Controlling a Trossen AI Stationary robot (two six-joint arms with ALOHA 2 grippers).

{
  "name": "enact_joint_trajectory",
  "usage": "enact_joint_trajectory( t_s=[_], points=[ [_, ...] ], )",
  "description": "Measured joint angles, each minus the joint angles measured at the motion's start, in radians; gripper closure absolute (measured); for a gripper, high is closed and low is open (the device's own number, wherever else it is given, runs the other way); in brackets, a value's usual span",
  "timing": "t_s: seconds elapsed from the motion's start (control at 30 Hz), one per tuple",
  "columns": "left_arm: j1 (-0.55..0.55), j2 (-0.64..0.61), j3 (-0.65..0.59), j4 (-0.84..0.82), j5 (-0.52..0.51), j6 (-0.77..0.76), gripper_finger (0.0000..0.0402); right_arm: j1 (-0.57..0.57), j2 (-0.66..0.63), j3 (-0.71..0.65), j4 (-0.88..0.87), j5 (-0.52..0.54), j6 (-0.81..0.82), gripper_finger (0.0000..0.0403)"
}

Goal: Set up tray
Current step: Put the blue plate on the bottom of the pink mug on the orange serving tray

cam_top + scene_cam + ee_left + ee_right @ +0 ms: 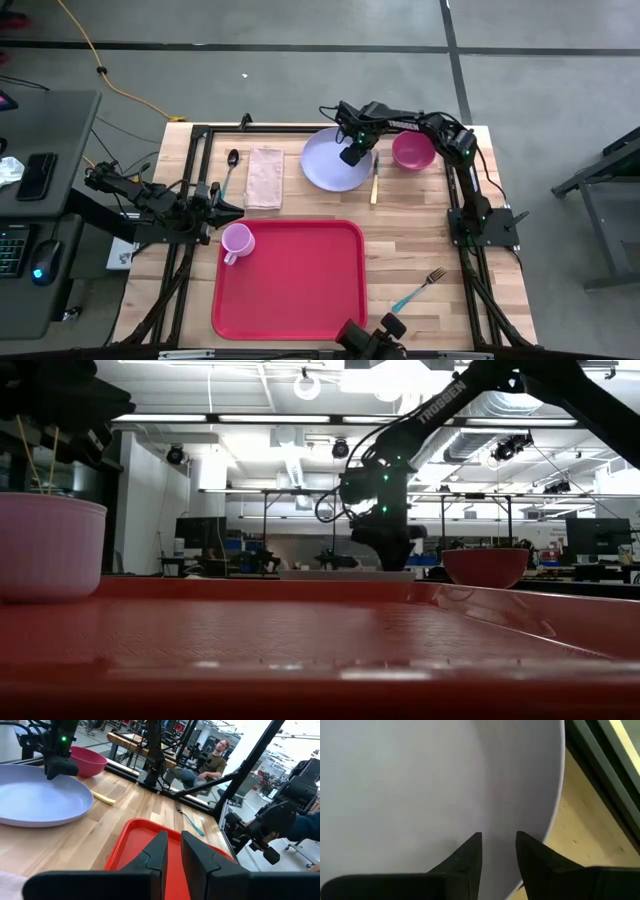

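The room is a big workshop with strip lights, ducts and more work tables; a seated person shows beyond the right edge. The wooden bench has a black frame. On its near half lies the red tray, a pink cup at its left corner, a fork to its right. Farther back lie a lilac plate, a pink bowl, a cloth, knife and spoon. The right gripper hovers over the plate, fingers slightly apart, empty. The left gripper, just beside the cup, shows a narrow gap.
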Motion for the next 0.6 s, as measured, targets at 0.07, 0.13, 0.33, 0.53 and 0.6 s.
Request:
enact_joint_trajectory(
  t_s=[0.07,0.13,0.33,0.53,0.6],
  points=[
    [0.0,0.0,0.0,0.0,0.0,0.0,0.0316,0.0,0.0,0.015,-0.005,0.002,-0.001,0.0304],
    [0.0,0.0,0.0,0.0,-0.003,0.0,0.0316,0.0,0.0,0.043,-0.014,0.002,-0.002,0.0304],
    [0.0,0.0,0.0,0.0,-0.012,-0.003,0.0316,0.0,0.0,0.105,-0.019,0.021,-0.016,0.0304],
    [0.0,0.0,0.0,-0.001,-0.013,-0.004,0.0316,-0.028,0.0,0.108,-0.054,0.044,-0.037,0.0304],
    [0.0,0.0,0.0,-0.001,-0.013,-0.004,0.0316,-0.039,0.0,0.108,-0.064,0.05,-0.037,0.0304]
  ],
)
